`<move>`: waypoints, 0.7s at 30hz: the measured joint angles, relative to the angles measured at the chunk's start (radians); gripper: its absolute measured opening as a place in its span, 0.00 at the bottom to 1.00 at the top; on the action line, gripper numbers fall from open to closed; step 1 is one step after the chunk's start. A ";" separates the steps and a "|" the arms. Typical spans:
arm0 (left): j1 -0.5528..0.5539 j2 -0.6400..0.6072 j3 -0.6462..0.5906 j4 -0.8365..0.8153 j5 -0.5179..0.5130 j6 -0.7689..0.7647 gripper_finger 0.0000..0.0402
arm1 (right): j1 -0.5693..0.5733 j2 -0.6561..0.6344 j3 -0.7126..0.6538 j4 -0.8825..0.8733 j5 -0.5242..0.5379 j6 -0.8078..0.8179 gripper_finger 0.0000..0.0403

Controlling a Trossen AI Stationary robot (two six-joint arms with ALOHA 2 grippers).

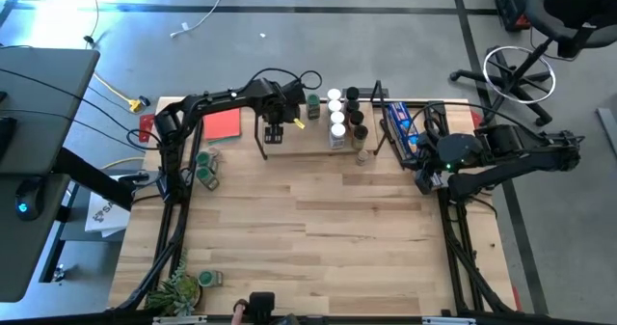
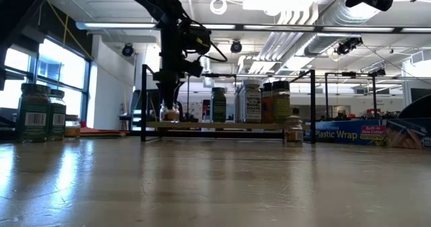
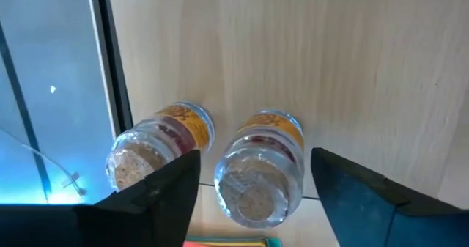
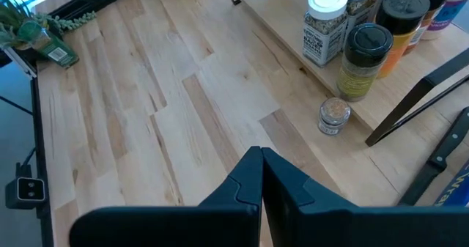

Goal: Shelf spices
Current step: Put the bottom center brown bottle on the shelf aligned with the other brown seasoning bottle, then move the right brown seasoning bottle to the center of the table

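The shelf (image 1: pixel 301 146) stands at the table's far edge, with several spice jars (image 1: pixel 337 119) upright on its right half. My left gripper (image 3: pixel 256 196) points down over the shelf's left part, open. Its fingers stand on either side of a clear jar with brownish contents (image 3: pixel 260 166), a small gap showing on each side. A second clear jar (image 3: pixel 157 148) stands beside it, close behind one finger (image 3: pixel 165 196). Both jars rest upright on the board (image 2: pixel 170 111). My right gripper (image 4: pixel 260 166) hangs shut above the table's right side, holding nothing.
One small jar (image 4: pixel 334 116) stands on the table in front of the shelf. Green-lidded jars (image 1: pixel 205 169) stand at the table's left, another (image 1: pixel 210 280) by the potted plant (image 1: pixel 178 288). A blue packet (image 1: pixel 400 132) lies right of the shelf, a red card (image 1: pixel 222 124) to its left.
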 joint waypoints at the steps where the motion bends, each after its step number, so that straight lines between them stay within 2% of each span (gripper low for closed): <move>1: 0.000 0.000 0.000 0.000 -0.006 -0.003 0.65 | 0.000 0.000 0.000 0.000 0.000 0.000 0.00; 6: -0.016 0.000 0.028 -0.028 -0.026 -0.040 0.68 | 0.000 0.000 0.000 0.000 -0.007 0.000 0.00; 13: -0.071 -0.001 0.169 -0.129 -0.014 -0.150 0.69 | 0.000 0.001 -0.005 -0.002 -0.022 -0.040 0.01; 17: -0.118 -0.001 0.273 -0.197 -0.014 -0.260 0.69 | 0.000 0.001 -0.062 -0.002 -0.045 -0.032 0.10; 21: -0.180 -0.011 0.382 -0.264 -0.016 -0.466 0.69 | 0.000 0.015 -0.149 0.087 -0.089 -0.067 0.23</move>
